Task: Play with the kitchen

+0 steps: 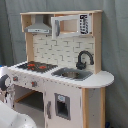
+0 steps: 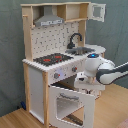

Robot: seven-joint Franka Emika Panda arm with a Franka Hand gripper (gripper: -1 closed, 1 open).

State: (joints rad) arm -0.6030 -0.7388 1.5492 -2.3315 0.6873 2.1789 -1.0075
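The kitchen (image 1: 65, 50) is a white and light-wood toy with a black-red hob (image 1: 35, 66), grey hood (image 1: 39, 26), sink (image 1: 72, 74) and black faucet (image 1: 84, 59). In the second exterior view the kitchen (image 2: 50, 45) has its windowed oven door (image 2: 70, 102) hinged at its left side and hanging partly open. My gripper (image 2: 82, 80) sits right at the door's upper edge, below the knobs (image 2: 56, 75). The white wrist (image 2: 92, 62) and black forearm (image 2: 112, 72) reach in from the second exterior view's right. In the first exterior view only a white arm part (image 1: 5, 82) shows at the left edge.
A grey-green curtain (image 2: 115, 30) hangs behind the kitchen. The toy stands on a wooden floor (image 2: 15, 117). A cupboard door with a small window (image 1: 61, 106) stays closed under the sink. The microwave shelf (image 1: 70, 25) juts out overhead.
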